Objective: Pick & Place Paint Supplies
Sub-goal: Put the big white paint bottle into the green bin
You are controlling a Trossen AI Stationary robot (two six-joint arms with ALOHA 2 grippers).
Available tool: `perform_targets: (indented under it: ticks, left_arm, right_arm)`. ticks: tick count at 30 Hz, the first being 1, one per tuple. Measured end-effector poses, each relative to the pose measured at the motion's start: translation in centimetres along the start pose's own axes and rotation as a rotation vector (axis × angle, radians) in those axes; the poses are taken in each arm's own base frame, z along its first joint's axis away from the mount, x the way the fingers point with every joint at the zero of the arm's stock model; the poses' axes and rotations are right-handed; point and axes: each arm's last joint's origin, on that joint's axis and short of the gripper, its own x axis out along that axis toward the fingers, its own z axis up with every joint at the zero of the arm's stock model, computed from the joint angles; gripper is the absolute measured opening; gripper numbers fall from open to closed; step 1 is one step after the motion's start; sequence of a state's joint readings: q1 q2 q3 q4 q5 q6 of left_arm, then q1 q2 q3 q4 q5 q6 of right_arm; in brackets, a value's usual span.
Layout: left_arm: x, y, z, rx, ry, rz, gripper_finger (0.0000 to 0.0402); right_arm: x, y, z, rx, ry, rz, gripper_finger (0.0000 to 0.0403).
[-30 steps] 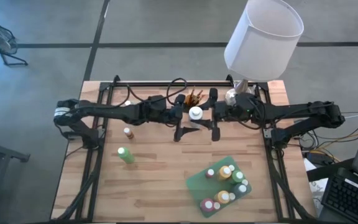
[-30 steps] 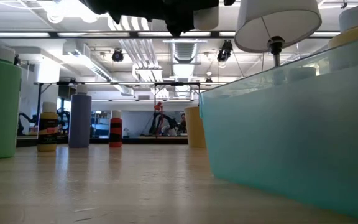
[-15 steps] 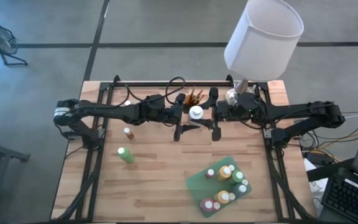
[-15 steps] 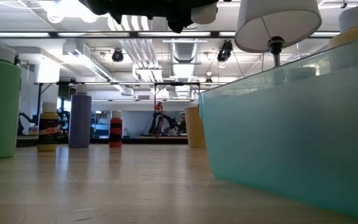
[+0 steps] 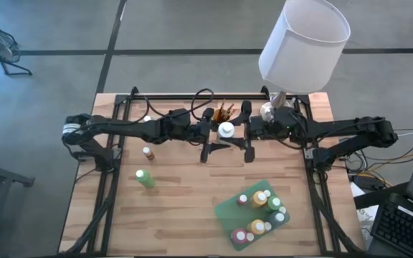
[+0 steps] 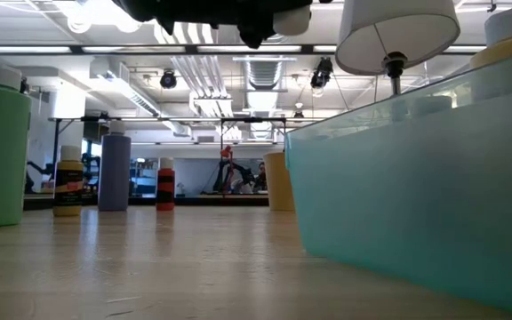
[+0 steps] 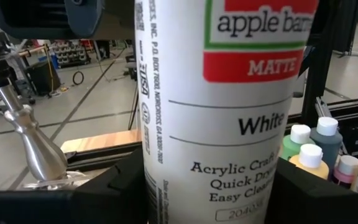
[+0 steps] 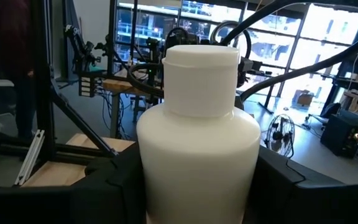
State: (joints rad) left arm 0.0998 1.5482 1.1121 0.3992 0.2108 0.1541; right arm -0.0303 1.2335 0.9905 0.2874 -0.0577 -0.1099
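Both grippers meet at the white paint bottle, which is lifted off the table, as the low view shows it up at the frame's top with the dark arms. The left gripper and the right gripper each have their fingers closed against opposite sides of it; each wrist view shows the bottle filling the gap between that arm's own dark fingers.

On the bottle's label in the left wrist view the words "apple bar…", "MATTE", "White", "Acrylic Craft", "Quick Dry" and "Easy Clean" can be read; the rest is cut off or too small.

Just behind the bottle lies a cluster of brushes. Toward the right-arm side of it stands the lamp on its silver base.

In front of the bottle the wood is bare, down to the green tray, which holds a crowd of small capped bottles. Well to the left-arm side stand a green bottle and a small brown one, with open board between them and the tray.
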Motion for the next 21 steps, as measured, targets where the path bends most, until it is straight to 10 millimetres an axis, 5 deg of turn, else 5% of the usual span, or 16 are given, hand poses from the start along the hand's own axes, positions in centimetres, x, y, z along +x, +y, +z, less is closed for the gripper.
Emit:
perform_targets:
  ticks: [13,21]
  left_arm:
    - [-0.6,-0.1,-0.2,-0.033,0.107,-0.020,0.0216]
    - [-1.4,-0.2,-0.4,-0.078,0.402,-0.031,0.0216]
  right_arm:
    - [-0.9,0.0,0.3,0.045,0.150,0.012,0.0271]
    - [-2.2,-0.1,2.2,0.140,0.480,0.025,0.0303]
